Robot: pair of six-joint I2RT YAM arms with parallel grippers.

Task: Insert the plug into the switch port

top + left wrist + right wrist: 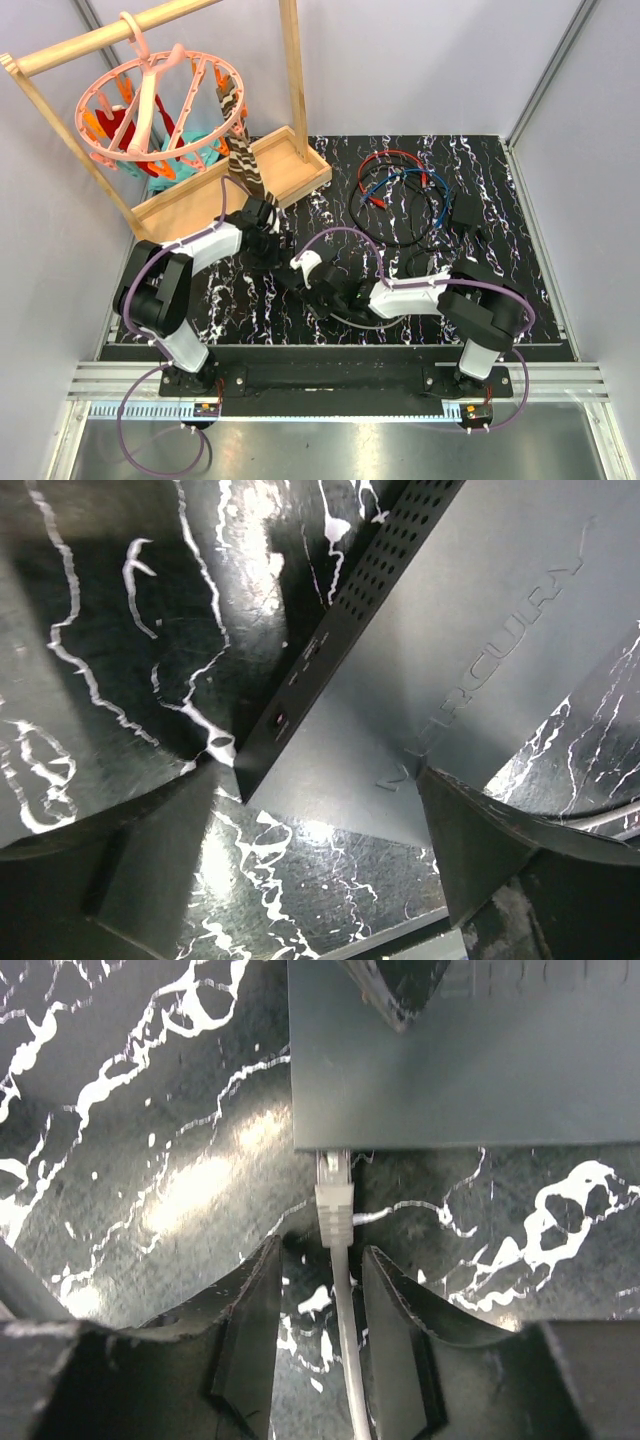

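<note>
Right gripper point(320, 1250) stands parted, grey cable point(348, 1360) loose between its fingers point(250, 1340), the plug point(335, 1205) just ahead of them in the switch port point(333, 1155). Retreating crooked could snag the cable and drag the plug out; left gripper point(320, 772), spread wide astride the box point(460, 1070), holds nothing.

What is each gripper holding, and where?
Nothing. The right gripper stands open astride the cable of the seated plug; the left gripper is open over the switch.
</note>
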